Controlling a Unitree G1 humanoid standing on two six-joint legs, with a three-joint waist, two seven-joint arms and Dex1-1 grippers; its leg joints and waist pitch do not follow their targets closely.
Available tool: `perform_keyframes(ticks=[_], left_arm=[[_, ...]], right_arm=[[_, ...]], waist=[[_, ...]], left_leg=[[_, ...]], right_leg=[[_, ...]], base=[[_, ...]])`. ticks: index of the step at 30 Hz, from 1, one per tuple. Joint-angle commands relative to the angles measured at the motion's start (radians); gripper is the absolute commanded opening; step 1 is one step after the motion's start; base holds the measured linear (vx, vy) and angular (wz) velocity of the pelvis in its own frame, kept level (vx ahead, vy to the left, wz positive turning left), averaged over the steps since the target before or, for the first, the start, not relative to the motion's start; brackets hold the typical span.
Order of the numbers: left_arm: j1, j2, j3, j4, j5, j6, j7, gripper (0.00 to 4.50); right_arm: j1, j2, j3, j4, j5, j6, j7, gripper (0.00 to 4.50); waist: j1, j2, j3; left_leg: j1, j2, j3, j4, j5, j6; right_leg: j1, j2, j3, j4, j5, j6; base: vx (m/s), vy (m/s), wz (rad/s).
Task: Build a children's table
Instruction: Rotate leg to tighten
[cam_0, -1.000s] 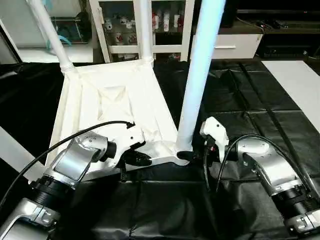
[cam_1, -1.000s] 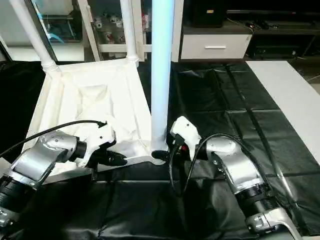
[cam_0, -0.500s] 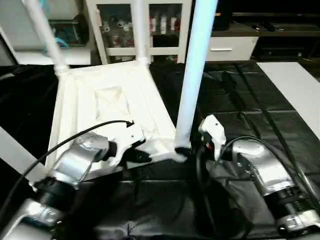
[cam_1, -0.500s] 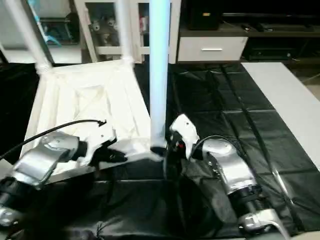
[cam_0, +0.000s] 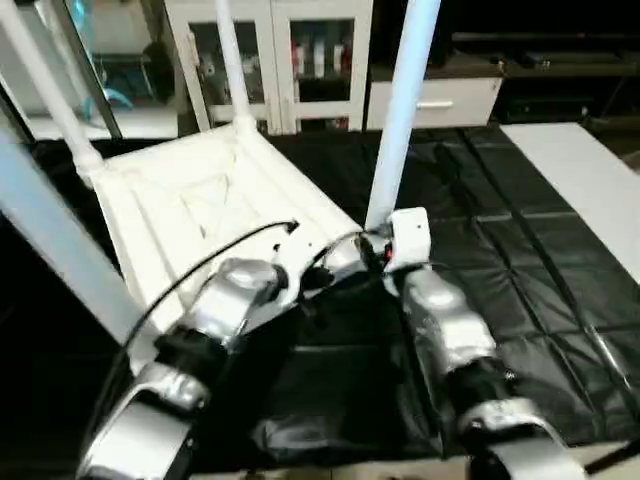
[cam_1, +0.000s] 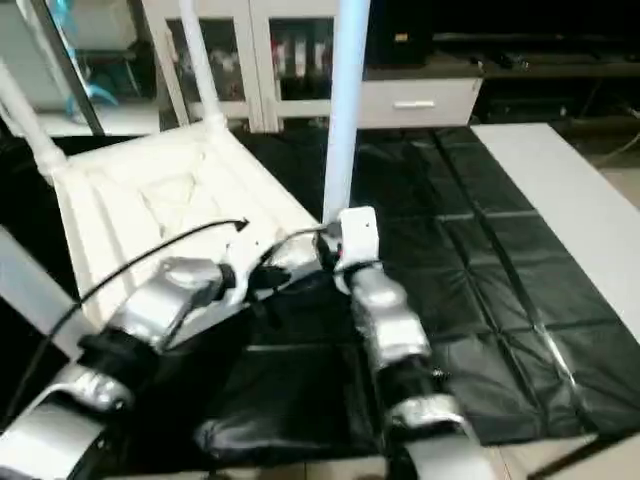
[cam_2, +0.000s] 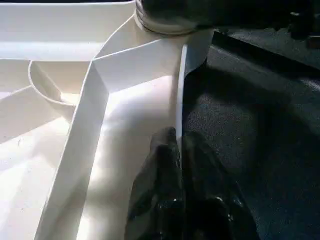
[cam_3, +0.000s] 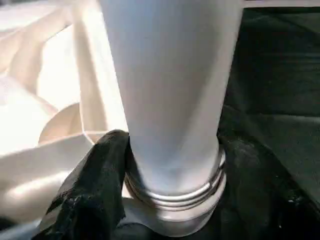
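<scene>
The children's table lies upside down: its white tabletop (cam_0: 190, 200) shows its ribbed underside on the black cover. White legs stand in its far corners (cam_0: 232, 70) and a pale one (cam_0: 60, 240) slants across the near left. At the near right corner a leg (cam_0: 400, 120) stands upright in its round socket (cam_3: 175, 212). My right gripper (cam_0: 375, 245) is shut on this leg's base (cam_3: 170, 75), one black finger (cam_3: 95, 190) on each side. My left gripper (cam_2: 179, 137) is shut on the tabletop's thin rim (cam_2: 180, 90), just beside that corner.
The black-covered work table (cam_0: 500, 200) stretches to the right, with a white panel (cam_0: 590, 170) at its far right edge. The cover bunches up near the front edge (cam_0: 310, 430). A white glass-door cabinet (cam_0: 300, 60) and a drawer unit (cam_0: 450, 100) stand behind.
The whole head picture has swung and tilted, so the camera moved. Both grippers stay at the same near corner with their holds unchanged.
</scene>
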Motion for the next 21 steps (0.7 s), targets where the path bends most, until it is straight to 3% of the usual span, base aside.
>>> perform_keyframes(ticks=[1, 2, 3, 4, 5, 6, 7, 8, 9, 10, 12, 14, 16, 18, 19, 20, 21], left_arm=[[-0.036, -0.019, 0.024, 0.045, 0.03, -0.02, 0.13, 0.0], [-0.032, -0.013, 0.023, 0.041, 0.029, -0.02, 0.119, 0.0], [-0.026, -0.004, 0.019, 0.033, 0.027, -0.025, 0.099, 0.0], [-0.017, 0.01, 0.012, 0.022, 0.021, -0.032, 0.068, 0.0], [-0.017, 0.01, 0.012, 0.022, 0.021, -0.032, 0.068, 0.0], [0.003, 0.03, -0.003, -0.008, 0.01, -0.039, 0.003, 0.0], [0.008, 0.034, -0.005, -0.016, 0.007, -0.039, -0.012, 0.0], [0.01, 0.036, -0.006, -0.02, 0.005, -0.039, -0.02, 0.0], [0.017, 0.042, -0.011, -0.033, 0.0, -0.032, -0.042, 0.0], [0.048, 0.079, -0.039, -0.089, -0.011, -0.032, -0.143, 0.0], [0.085, 0.136, -0.07, -0.165, -0.033, -0.019, -0.265, 0.0], [0.096, 0.158, -0.078, -0.189, -0.04, -0.017, -0.302, 0.0], [0.118, 0.204, -0.095, -0.24, -0.064, -0.009, -0.386, 0.0], [0.133, 0.238, -0.111, -0.276, -0.079, -0.016, -0.442, 0.0], [0.141, 0.259, -0.118, -0.3, -0.089, -0.004, -0.474, 0.0], [0.148, 0.276, -0.123, -0.32, -0.097, 0.006, -0.499, 0.0], [0.155, 0.294, -0.129, -0.338, -0.104, 0.009, -0.529, 0.0]], right_arm=[[-0.01, 0.098, 0.088, 0.018, 0.016, -0.026, 0.065, 2.59], [-0.01, 0.096, 0.097, 0.017, 0.017, -0.034, 0.098, 2.59], [-0.003, 0.089, 0.104, 0.002, 0.019, -0.043, 0.128, 2.59], [0.005, 0.077, 0.112, -0.019, 0.013, -0.057, 0.154, 2.59], [0.005, 0.077, 0.112, -0.019, 0.013, -0.057, 0.154, 3.08], [0.01, 0.057, 0.103, -0.048, 0.028, -0.043, 0.19, 3.08], [0.011, 0.053, 0.101, -0.054, 0.031, -0.04, 0.196, 3.2], [0.011, 0.05, 0.1, -0.057, 0.033, -0.039, 0.199, 3.26], [0.012, 0.042, 0.098, -0.067, 0.036, -0.033, 0.21, 3.37], [0.021, -0.007, 0.108, -0.115, 0.041, -0.001, 0.278, 3.49], [0.047, -0.093, 0.128, -0.199, 0.061, 0.047, 0.399, 3.49], [0.058, -0.128, 0.132, -0.227, 0.069, 0.06, 0.441, 3.49], [0.083, -0.201, 0.145, -0.281, 0.084, 0.08, 0.536, 3.49], [0.104, -0.248, 0.154, -0.322, 0.088, 0.099, 0.607, 3.49], [0.12, -0.281, 0.161, -0.353, 0.093, 0.114, 0.656, 3.49], [0.134, -0.308, 0.169, -0.378, 0.098, 0.127, 0.695, 3.49], [0.151, -0.343, 0.185, -0.409, 0.11, 0.145, 0.749, 3.49]], waist=[[0.023, -0.004, -0.038], [0.048, -0.013, -0.05], [0.032, -0.078, -0.064], [0.043, -0.075, -0.054], [0.055, -0.053, -0.052], [0.051, -0.044, -0.056], [0.038, -0.034, -0.066], [0.031, -0.027, -0.069], [0.023, -0.019, -0.068], [0.012, -0.025, -0.065], [0.004, -0.023, -0.064], [0.005, -0.023, -0.069], [0.015, -0.022, -0.07], [0.029, -0.02, -0.073], [0.036, -0.018, -0.075], [0.044, -0.014, -0.077], [0.051, -0.017, -0.077]], left_leg=[[-0.019, 0.105, -0.004, -0.242, -0.874, -0.115], [0.001, 0.09, 0.018, -0.226, -0.807, -0.112], [0.114, 0.028, 0.01, -0.017, -0.542, -0.079], [0.049, 0.031, -0.029, 0.038, -0.233, 0.023], [0.005, 0.043, -0.051, 0.017, -0.153, 0.035], [-0.039, 0.046, -0.057, -0.055, -0.121, 0.003], [-0.013, 0.063, -0.055, -0.075, -0.214, -0.008], [-0.014, 0.061, -0.056, -0.078, -0.255, -0.015], [-0.001, 0.063, -0.052, -0.083, -0.348, -0.026], [-0.001, 0.058, -0.05, -0.083, -0.399, -0.025], [0.002, 0.058, -0.048, -0.082, -0.436, -0.017], [0.005, 0.059, -0.04, -0.078, -0.393, -0.006], [0.017, 0.061, -0.027, -0.071, -0.351, 0.011], [0.019, 0.063, -0.021, -0.069, -0.296, 0.02], [0.01, 0.066, -0.021, -0.069, -0.243, 0.029], [0.012, 0.068, -0.021, -0.069, -0.219, 0.031], [0.016, 0.067, -0.017, -0.065, -0.185, 0.041]], right_leg=[[0.058, 0.022, 0.013, 0.104, -0.287, -0.082], [0.043, 0.013, 0.037, 0.098, -0.321, -0.075], [-0.097, -0.071, 0.082, -0.092, -0.695, -0.046], [-0.041, -0.157, 0.135, -0.126, -0.845, -0.033], [0.001, -0.163, 0.137, -0.103, -0.815, -0.057], [0.022, -0.08, 0.074, -0.056, -0.663, -0.065], [-0.007, -0.033, 0.062, -0.028, -0.401, -0.101], [-0.002, -0.024, 0.061, -0.015, -0.317, -0.128], [-0.006, -0.024, 0.063, -0.019, -0.266, -0.165], [0.0, -0.028, 0.063, -0.028, -0.273, -0.185], [-0.001, -0.031, 0.064, -0.039, -0.327, -0.179], [-0.004, -0.033, 0.07, -0.039, -0.279, -0.198], [-0.016, -0.032, 0.076, -0.04, -0.236, -0.225], [-0.014, -0.03, 0.078, -0.034, -0.184, -0.24], [-0.004, -0.029, 0.077, -0.023, -0.126, -0.246], [-0.003, -0.029, 0.076, -0.019, -0.097, -0.247], [-0.004, -0.023, 0.076, -0.013, -0.035, -0.255]], base=[[-0.058, -0.048, 0.19], [-0.058, -0.048, 0.19], [0.02, -0.108, 0.17], [0.083, -0.05, -0.21], [0.083, -0.05, -0.21], [0.07, 0.019, -0.34], [0.0, 0.0, 0.0], [0.0, 0.0, 0.0], [0.0, 0.0, 0.0], [0.0, 0.0, 0.0], [0.0, 0.0, 0.0], [0.0, 0.0, 0.0], [0.0, 0.0, 0.0], [0.027, -0.011, 0.06], [0.053, -0.011, 0.06], [0.053, -0.011, 0.06], [0.05, 0.0, 0.06]])
